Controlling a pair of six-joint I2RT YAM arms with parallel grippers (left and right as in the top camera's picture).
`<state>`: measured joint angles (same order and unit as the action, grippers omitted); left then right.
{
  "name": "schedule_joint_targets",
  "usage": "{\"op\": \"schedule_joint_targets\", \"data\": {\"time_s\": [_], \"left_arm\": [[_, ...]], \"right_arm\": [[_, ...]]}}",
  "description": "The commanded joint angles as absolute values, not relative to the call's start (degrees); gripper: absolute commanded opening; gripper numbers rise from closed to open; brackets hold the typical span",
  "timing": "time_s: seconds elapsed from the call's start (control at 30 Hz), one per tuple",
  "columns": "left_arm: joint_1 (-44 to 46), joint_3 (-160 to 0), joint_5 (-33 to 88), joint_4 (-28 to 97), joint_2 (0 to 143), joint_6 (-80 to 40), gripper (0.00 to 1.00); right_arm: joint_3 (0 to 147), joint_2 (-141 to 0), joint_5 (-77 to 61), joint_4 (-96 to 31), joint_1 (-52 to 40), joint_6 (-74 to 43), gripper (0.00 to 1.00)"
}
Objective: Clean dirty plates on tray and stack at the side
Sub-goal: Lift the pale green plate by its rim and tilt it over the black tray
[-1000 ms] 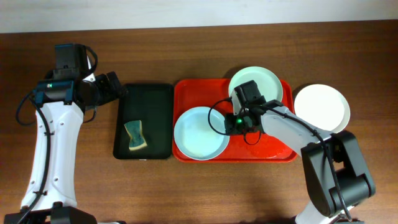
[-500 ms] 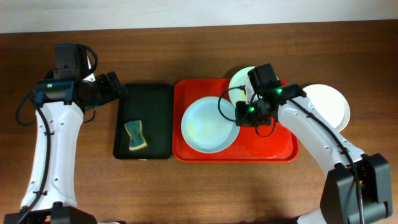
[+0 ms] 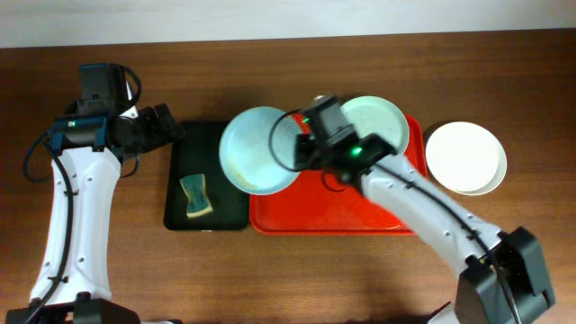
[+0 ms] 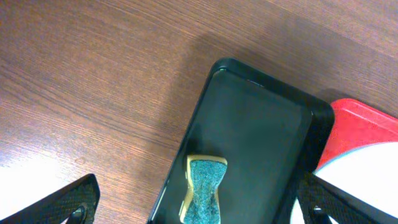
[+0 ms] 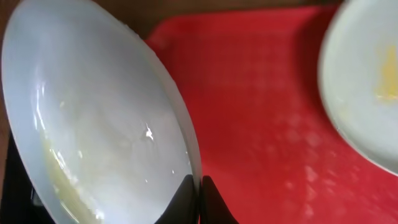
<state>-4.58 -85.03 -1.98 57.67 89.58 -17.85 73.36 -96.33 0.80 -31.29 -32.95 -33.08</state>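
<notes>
Right gripper (image 5: 199, 190), clamped on the mint plate (image 3: 255, 162), just hauled it off the red tray (image 3: 346, 214) toward the sponge (image 3: 195, 196) on its left, probably for scrubbing.

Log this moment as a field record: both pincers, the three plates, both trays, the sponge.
left pincer: open, empty, near left edge of black tray
right pincer: shut on rim of blue plate, yellow-smeared, over both trays' edges
second blue plate: on red tray, yellow smear
white plate: on table, right of red tray
sponge: in black tray
</notes>
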Motion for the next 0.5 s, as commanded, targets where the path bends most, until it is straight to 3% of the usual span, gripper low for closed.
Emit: {"op": "schedule_joint_targets", "data": {"time_s": [0.0,0.13,0.47], "left_arm": [[-4.7,-85.2,-2.6,57.6,89.6,-18.4,0.99],[-4.7,-85.2,-2.6,57.6,89.6,-18.4,0.99],[-4.7,-85.2,-2.6,57.6,89.6,-18.4,0.99]], "right_arm": [[74.4,-95.2,15.7,-28.8,-38.8,-34.5,0.04],[74.4,-95.2,24.9,-24.7,-44.2,-29.6,0.04],[74.5,-95.2,40.9,-9.1,-53.4,-3.3,0.04]]}}
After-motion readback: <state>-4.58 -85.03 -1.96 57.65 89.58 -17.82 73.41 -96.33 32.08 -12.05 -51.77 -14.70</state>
